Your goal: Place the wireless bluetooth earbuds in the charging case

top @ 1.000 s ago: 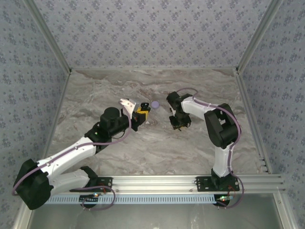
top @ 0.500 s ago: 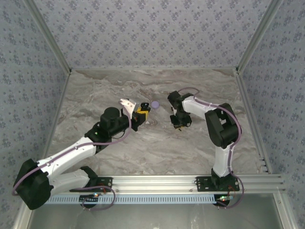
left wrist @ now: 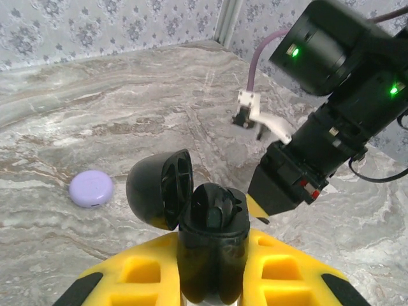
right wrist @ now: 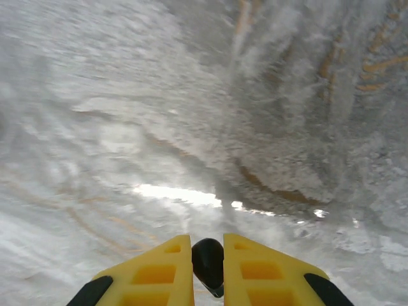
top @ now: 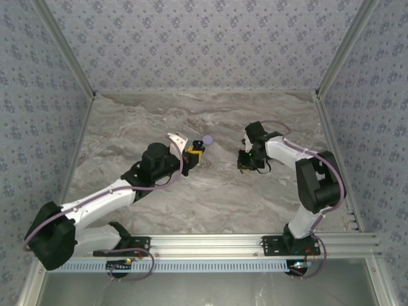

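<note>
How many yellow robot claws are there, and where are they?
2. The left gripper is shut on the open black charging case, near the lilac puck. The right gripper, off to its right, pinches a small black earbud.

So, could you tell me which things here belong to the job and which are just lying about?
Job: open black charging case, in the left hand; black earbud, in the right hand.
Lying about: lilac puck on the table.
</note>
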You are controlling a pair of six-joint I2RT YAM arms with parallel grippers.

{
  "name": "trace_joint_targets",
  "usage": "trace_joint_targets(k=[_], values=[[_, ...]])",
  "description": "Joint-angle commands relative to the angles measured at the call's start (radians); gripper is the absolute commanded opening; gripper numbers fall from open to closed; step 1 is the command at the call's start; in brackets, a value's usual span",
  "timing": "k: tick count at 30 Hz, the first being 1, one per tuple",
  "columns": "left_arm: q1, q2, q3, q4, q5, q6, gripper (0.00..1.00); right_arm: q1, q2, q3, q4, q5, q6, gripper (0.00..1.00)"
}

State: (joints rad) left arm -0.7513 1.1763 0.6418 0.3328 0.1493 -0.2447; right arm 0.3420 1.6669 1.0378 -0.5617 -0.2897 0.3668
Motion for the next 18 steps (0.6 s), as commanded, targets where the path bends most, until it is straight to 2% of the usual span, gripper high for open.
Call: trace_joint_targets(k=[1, 7, 18], values=[[-0.014, 0.030, -0.006, 0.109, 0.029, -0.033, 0.17, -0.021, -0.080, -0.033, 0.092, -0.132, 0.047, 0.16], [-0.015, 0.084, -0.038, 0.230, 0.048, -0.080, 0.17, -0.027, -0.187, -0.062, 0.174, -0.241, 0.086, 0.16], [-0.017, 0.111, -0.043, 0.264, 0.043, -0.106, 0.17, -0.019, -0.299, -0.046, 0.282, -0.340, 0.172, 0.16]])
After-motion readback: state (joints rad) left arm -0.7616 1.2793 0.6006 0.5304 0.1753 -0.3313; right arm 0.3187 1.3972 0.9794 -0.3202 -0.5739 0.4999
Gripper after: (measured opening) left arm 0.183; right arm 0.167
